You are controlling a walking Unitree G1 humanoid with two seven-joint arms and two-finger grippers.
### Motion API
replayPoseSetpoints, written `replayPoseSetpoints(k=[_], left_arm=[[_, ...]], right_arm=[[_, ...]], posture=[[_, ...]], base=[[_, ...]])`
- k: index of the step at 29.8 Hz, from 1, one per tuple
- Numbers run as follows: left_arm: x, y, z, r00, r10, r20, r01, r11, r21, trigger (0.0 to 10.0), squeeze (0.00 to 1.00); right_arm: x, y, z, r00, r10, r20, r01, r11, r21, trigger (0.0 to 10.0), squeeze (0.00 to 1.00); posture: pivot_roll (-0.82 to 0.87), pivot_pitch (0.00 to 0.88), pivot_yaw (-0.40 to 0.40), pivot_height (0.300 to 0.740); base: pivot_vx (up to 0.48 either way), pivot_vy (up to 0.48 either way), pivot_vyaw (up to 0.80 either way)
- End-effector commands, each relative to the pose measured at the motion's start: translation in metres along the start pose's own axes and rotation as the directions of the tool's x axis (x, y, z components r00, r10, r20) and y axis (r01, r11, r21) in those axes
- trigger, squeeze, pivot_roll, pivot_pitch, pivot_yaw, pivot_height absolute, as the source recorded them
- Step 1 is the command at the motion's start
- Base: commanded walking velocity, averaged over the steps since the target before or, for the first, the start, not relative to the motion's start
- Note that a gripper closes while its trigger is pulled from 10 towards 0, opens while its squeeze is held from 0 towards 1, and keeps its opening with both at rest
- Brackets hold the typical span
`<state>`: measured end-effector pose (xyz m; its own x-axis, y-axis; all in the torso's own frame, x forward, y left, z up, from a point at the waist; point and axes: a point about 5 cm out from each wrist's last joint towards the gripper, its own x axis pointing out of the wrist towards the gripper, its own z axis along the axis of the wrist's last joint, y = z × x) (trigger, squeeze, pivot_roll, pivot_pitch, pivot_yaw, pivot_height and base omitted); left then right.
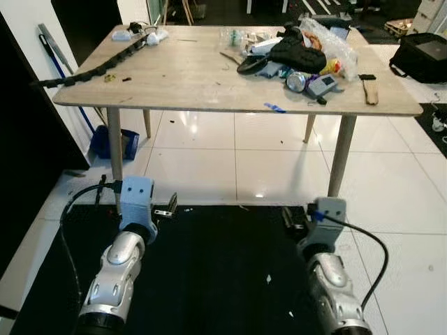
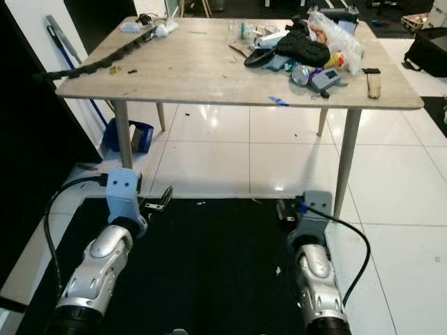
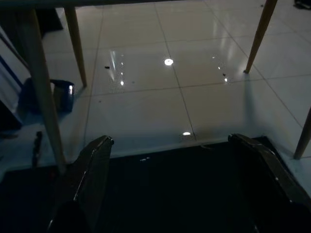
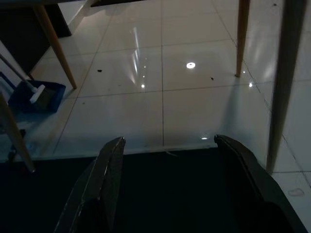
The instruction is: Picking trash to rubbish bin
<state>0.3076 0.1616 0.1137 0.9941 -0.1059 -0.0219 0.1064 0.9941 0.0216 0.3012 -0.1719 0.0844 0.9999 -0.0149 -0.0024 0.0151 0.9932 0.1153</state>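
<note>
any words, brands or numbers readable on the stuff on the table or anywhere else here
None can be read.
drink can: it lies on its side on the table, print too small and blurred.
grey gadget beside the can: no legible marking.
clear plastic bag: the packets inside show colour only.
black backpack on the floor: no label visible.

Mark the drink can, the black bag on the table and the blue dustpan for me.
drink can (image 1: 296,82), left eye view, on its silver end.
black bag (image 1: 299,52), left eye view, on its middle.
blue dustpan (image 4: 36,97), right wrist view, on its pan.
</note>
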Motion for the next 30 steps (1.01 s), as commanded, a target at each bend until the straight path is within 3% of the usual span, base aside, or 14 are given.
replayPoseSetpoints(k=[1,15,22,30], left_arm=[[-0.002,0.004,-0.002,1.0,0.01,-0.014,-0.01,1.0,0.013,10.0,0.0],[0.001,0.0,0.006,1.0,-0.002,0.011,0.002,1.0,0.023,10.0,0.0],[0.004,-0.001,0.014,0.999,-0.013,0.036,0.012,0.999,0.033,10.0,0.0],[0.007,0.0,0.029,0.997,-0.01,0.076,0.008,1.0,0.03,10.0,0.0]], right_arm=[[-0.002,0.002,-0.003,1.0,0.007,-0.021,-0.007,1.0,-0.001,10.0,0.0],[0.003,0.0,0.01,1.0,-0.007,0.02,0.007,1.0,0.013,10.0,0.0],[0.005,0.001,0.016,0.999,-0.004,0.035,0.003,1.0,0.012,10.0,0.0],[0.006,0.005,0.025,0.997,0.008,0.071,-0.009,1.0,0.008,10.0,0.0]], posture=[[0.03,0.15,0.037,0.74],[0.02,0.154,0.034,0.74],[0.02,0.156,0.035,0.74],[0.03,0.162,0.039,0.74]], base=[[0.277,0.0,0.0],[0.277,0.0,0.0],[0.277,0.0,-0.72],[0.277,0.0,0.0]])
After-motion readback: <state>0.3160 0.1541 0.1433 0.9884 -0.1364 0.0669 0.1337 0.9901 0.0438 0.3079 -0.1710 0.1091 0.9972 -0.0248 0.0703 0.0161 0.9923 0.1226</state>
